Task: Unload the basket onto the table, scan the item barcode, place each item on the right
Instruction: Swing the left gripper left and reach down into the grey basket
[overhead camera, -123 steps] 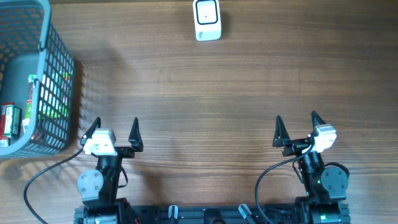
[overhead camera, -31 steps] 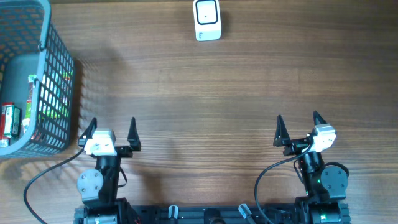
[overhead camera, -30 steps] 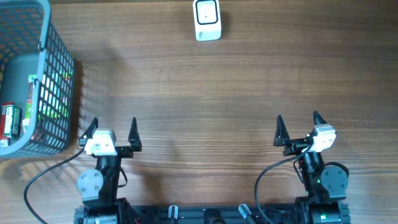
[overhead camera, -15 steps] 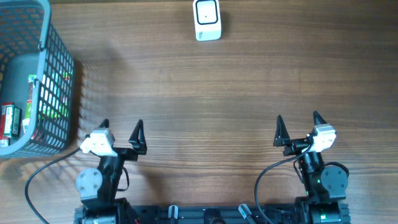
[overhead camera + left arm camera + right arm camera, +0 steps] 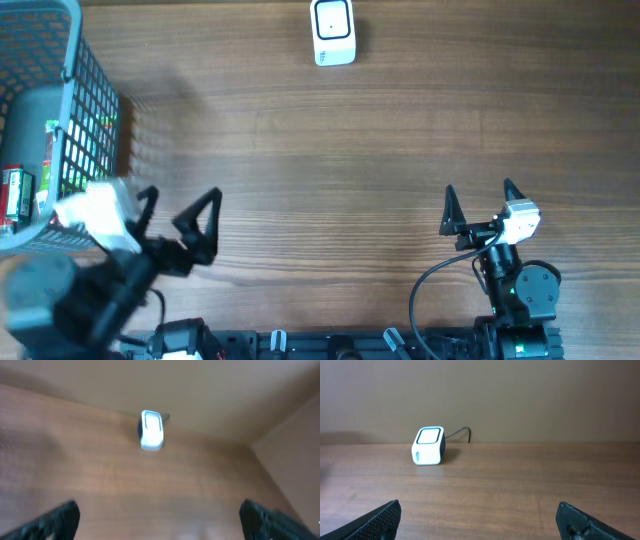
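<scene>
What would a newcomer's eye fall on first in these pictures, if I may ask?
Probably the blurred left gripper, jaws open, at the near left of the wooden table, right beside the grey mesh basket holding a few packaged items. Next comes the small white scanner, alone at the table's far edge, and the right gripper, open at the near right.

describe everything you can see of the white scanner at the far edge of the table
The scanner is a small white box with rounded corners, smooth like plastic. Its upward-facing side carries a dark-framed square window, and the side seen at the right in the right wrist view looks dark. A thin dark cable leaves its back. It stands alone on the wooden table, at the far edge near the middle. Only the table and its cable touch it.
</scene>
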`<state>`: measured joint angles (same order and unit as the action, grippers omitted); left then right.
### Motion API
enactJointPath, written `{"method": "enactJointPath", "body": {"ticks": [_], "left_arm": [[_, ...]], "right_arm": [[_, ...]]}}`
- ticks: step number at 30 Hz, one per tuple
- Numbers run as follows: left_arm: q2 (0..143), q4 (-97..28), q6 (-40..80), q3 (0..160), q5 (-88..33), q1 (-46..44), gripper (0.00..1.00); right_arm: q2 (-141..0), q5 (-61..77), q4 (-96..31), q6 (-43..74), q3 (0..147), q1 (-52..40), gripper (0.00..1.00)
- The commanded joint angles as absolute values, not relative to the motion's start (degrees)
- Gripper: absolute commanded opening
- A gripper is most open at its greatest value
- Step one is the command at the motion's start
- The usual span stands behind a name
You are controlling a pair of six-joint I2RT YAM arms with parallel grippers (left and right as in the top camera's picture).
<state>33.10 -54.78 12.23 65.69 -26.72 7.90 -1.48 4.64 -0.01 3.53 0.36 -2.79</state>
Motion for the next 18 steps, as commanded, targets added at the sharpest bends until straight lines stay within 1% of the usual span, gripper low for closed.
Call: {"method": "enactJointPath", "body": {"ticks": [1,3,5,6,8,14,15,18], "left_arm": [[49.1,-66.6,3.4,84.5,-28.9,8.2,1.0],[54.7,-70.5,3.5,91.0,-29.2,8.1,1.0],[60.9,-72.6,5.6,97.4,-34.0,8.2,1.0],[62.7,-72.4,5.8,98.8,-36.5,8.2,1.0],[64.9,-70.9,5.8,99.6,-36.2,8.2,1.0],[70.7,-68.2,5.8,99.6,-26.2,8.2,1.0],[71.6,-67.6,6.2,99.6,-23.5,8.2,1.0],[74.2,-64.9,12.7,99.6,-9.9,8.9,1.0]], "right_arm": [[-1.7,3.9,0.1,3.0,0.3,-2.6,1.0],[-1.7,3.9,0.1,3.0,0.3,-2.6,1.0],[-1.7,3.9,0.1,3.0,0.3,-2.6,1.0],[-1.7,3.9,0.1,3.0,0.3,-2.6,1.0],[-1.7,3.9,0.1,3.0,0.3,-2.6,1.0],[-1.7,3.9,0.1,3.0,0.3,-2.6,1.0],[-1.7,3.9,0.1,3.0,0.3,-2.6,1.0],[-1.7,3.9,0.1,3.0,0.3,-2.6,1.0]]}}
